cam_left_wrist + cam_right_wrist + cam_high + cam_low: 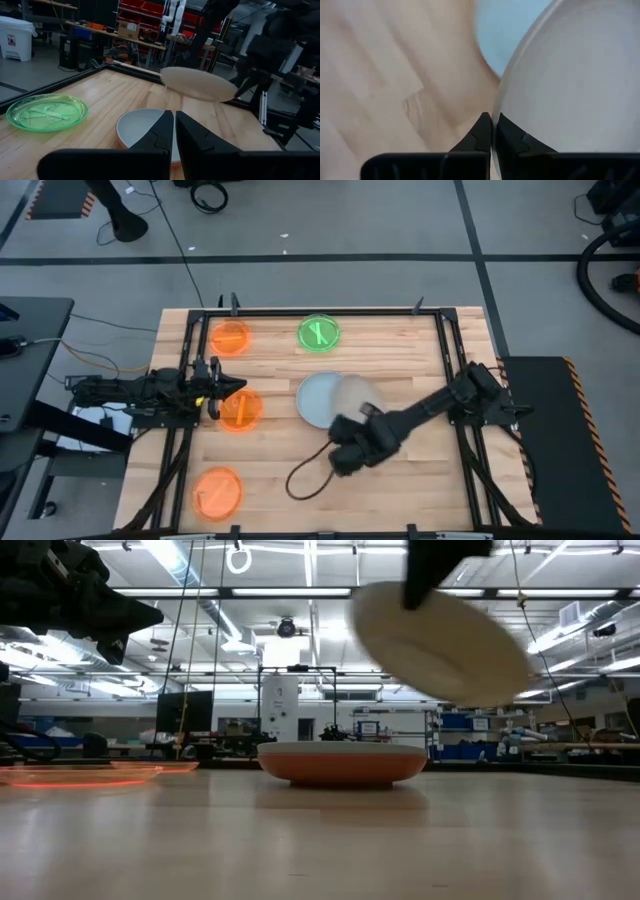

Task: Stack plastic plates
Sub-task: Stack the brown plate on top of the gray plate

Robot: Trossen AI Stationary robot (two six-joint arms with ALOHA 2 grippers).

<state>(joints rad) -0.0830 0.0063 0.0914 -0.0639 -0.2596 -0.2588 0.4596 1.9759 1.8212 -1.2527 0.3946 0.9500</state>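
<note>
My right gripper (347, 423) is shut on a beige plate (357, 394) and holds it above a pale blue plate (313, 401). In the low view the beige plate (440, 640) is tilted in the air over the stack, where a red-orange plate (340, 765) rests on the table. My left gripper (240, 387) is shut and empty above the far edge of a small orange plate (240, 411). Two more orange plates (231, 337) (218, 491) and a green plate (319, 333) lie flat on the table. My right gripper pinches the beige plate's rim (501, 107) between its two fingers, at the plate's near edge. The plate is lifted clear and tilted, reaching out from the fingers over the pale blue plate (515, 30).
A black frame (445, 350) runs around the wooden table top. A dark cable loop (305, 477) hangs by my right arm. The green plate (47, 112) lies at the far side; bare wood shows at the near right.
</note>
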